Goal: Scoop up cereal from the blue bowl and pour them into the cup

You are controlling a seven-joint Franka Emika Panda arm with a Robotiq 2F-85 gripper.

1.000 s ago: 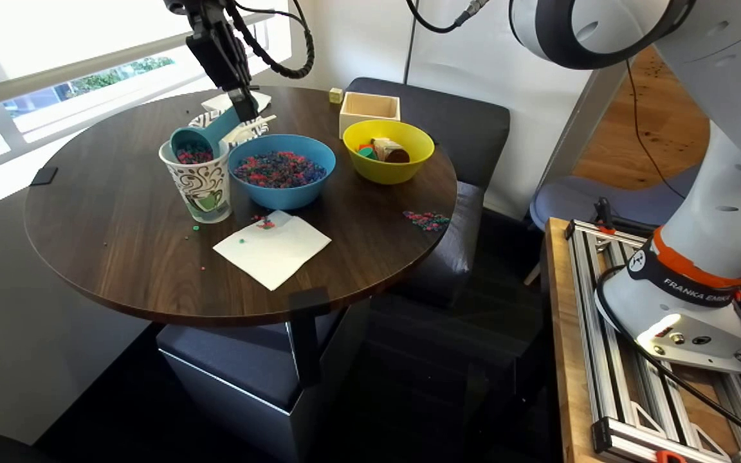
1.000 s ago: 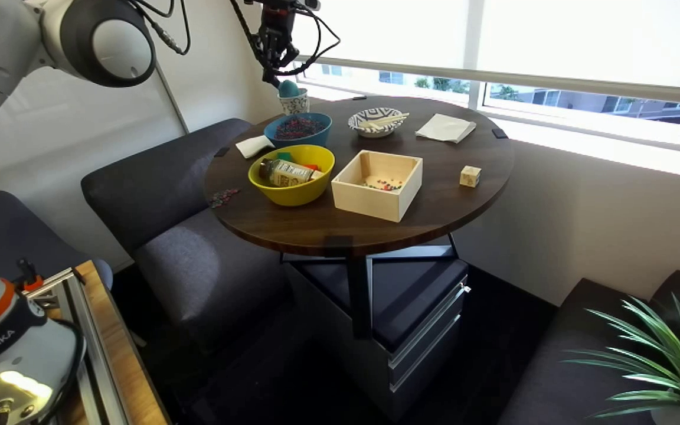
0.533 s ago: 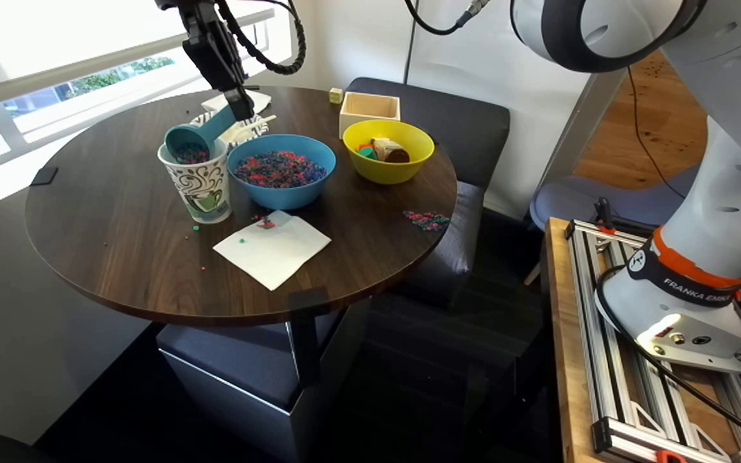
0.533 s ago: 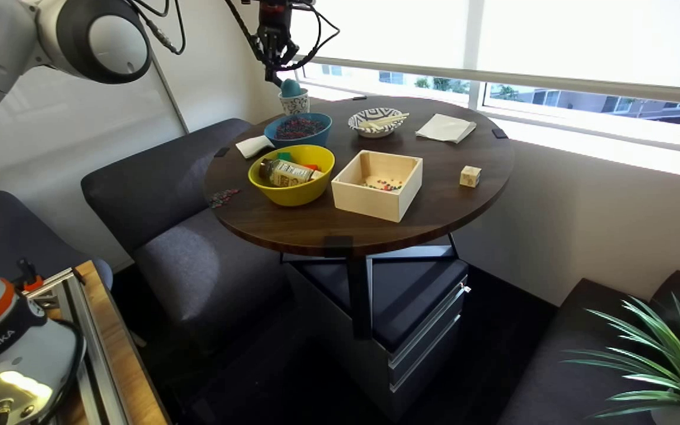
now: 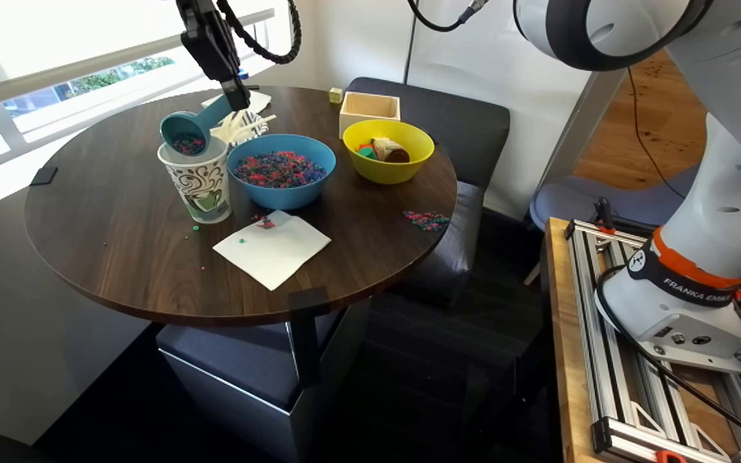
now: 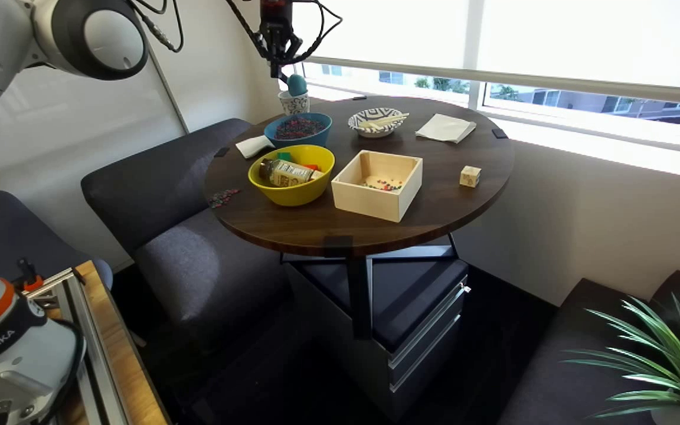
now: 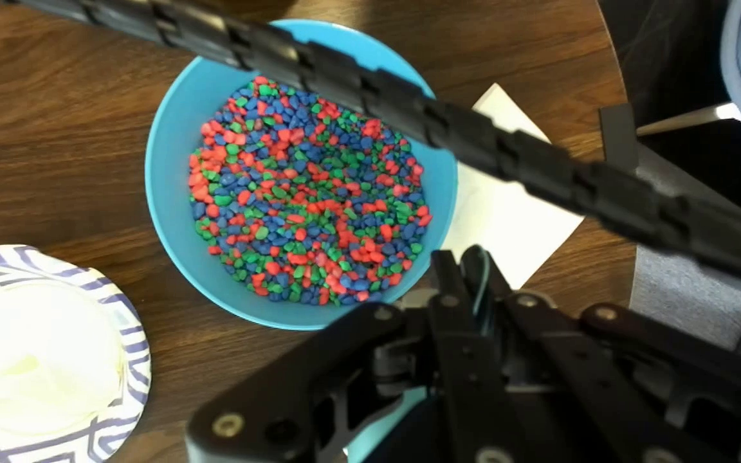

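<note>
A teal scoop point(image 5: 177, 124) holds cereal point(image 5: 188, 144) and hangs tilted over the mouth of the cup point(image 5: 198, 188); its lower edge overlaps the rim in this view. In an exterior view the scoop's back point(image 6: 297, 85) shows above the cup point(image 6: 294, 104). My gripper point(image 5: 237, 98) is shut on the scoop's handle, which shows between the fingers point(image 7: 460, 262) in the wrist view. The blue bowl point(image 5: 283, 196) stands beside the cup, well filled with cereal point(image 5: 278, 168). In the wrist view the blue bowl point(image 7: 171, 161) lies beyond the fingers; the cup is hidden there.
A white napkin point(image 5: 274, 254) lies in front of the blue bowl. A patterned bowl with chopsticks point(image 6: 369, 131), a yellow bowl point(image 6: 293, 196) with a jar, and a wooden box point(image 6: 369, 200) stand nearby. A small wooden block point(image 6: 470, 176) and spilled pieces point(image 5: 426, 220) lie near the table edge.
In an exterior view the scoop has moved slightly up and left and turned its opening more towards the camera. Cereal still shows in it. The gripper has risen a little with it.
</note>
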